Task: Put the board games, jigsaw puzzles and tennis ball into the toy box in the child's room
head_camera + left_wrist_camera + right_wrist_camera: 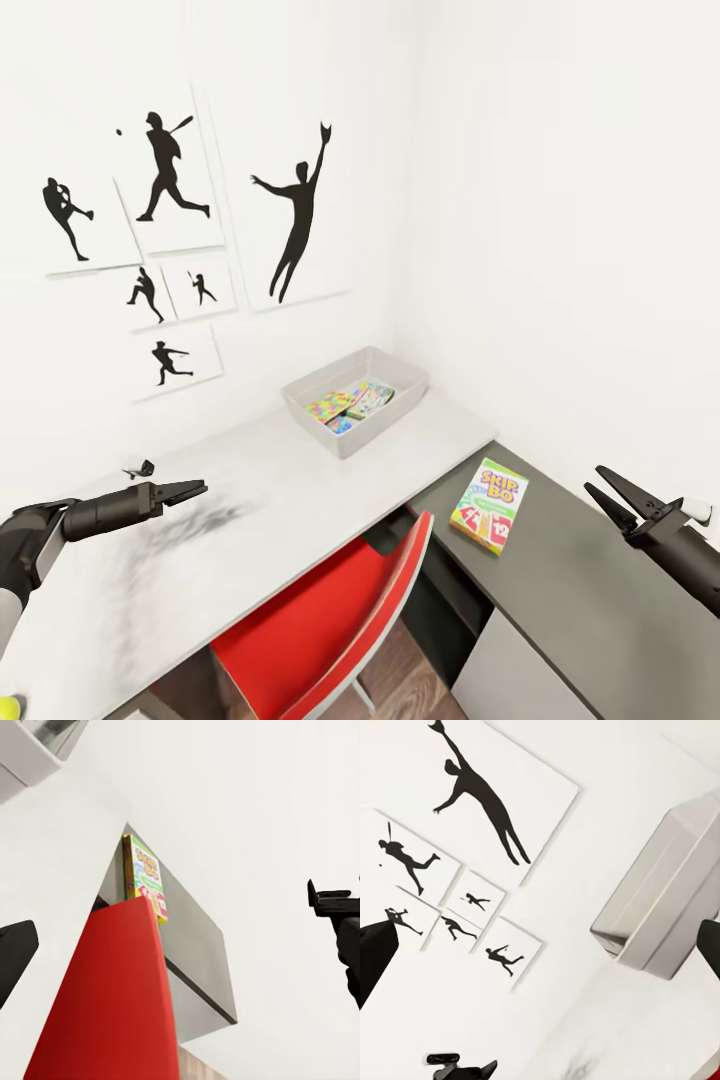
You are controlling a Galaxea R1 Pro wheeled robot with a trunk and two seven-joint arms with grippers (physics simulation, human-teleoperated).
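Red chair (320,620) tucked under desk

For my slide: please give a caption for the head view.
Skip-Bo box lies outside the toy box; both grippers open.

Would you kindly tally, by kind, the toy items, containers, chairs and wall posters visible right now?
Skip-Bo box: 1, on the dark side unit
Colourful boxes in the tray: at least 2, exact number unclear
Grey tray: 1
Red chair: 1
Baseball posters: 6
Total: at least 11

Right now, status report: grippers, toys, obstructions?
Left gripper, right gripper open, empty. Skip-Bo box on dark side unit, toy box part-filled. Red chair near.
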